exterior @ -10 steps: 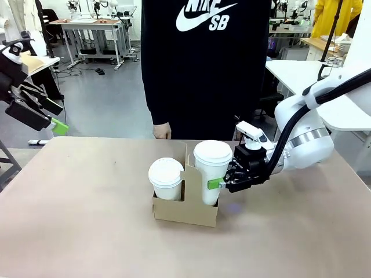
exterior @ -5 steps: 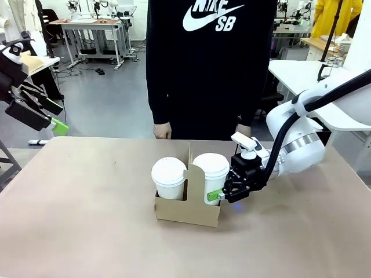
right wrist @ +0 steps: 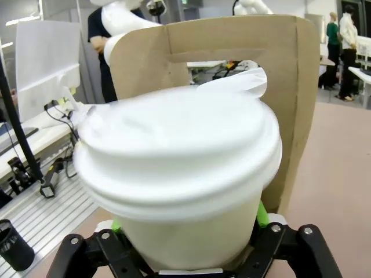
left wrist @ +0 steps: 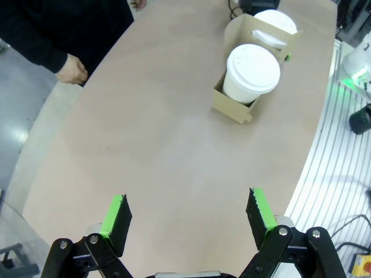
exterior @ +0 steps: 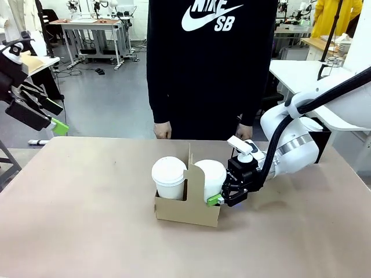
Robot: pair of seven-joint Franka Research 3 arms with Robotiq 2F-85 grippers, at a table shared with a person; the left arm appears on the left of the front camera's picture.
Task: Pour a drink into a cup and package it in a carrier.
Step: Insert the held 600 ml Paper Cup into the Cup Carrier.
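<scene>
Cardboard carrier (exterior: pixel 186 202): sits mid-bench, a lidded white cup already in its left slot.
Second cup (exterior: pixel 211 179): a second ago it rode high above the right slot; now it has sunk in, lid about level with its neighbour.
Right tool (exterior: pixel 223 194): open around that cup's sides, green pads no longer pressing; whether the base has bottomed out, I can't quite tell.
Left tool (left wrist: pixel 188 215): spread wide, empty, parked off the bench's left edge.
Meaning: packaging nearly done; backing away comes next.

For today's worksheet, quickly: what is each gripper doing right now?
Left gripper: open, holding nothing, raised above the table.
Right gripper: open around the cup in the carrier.
</scene>
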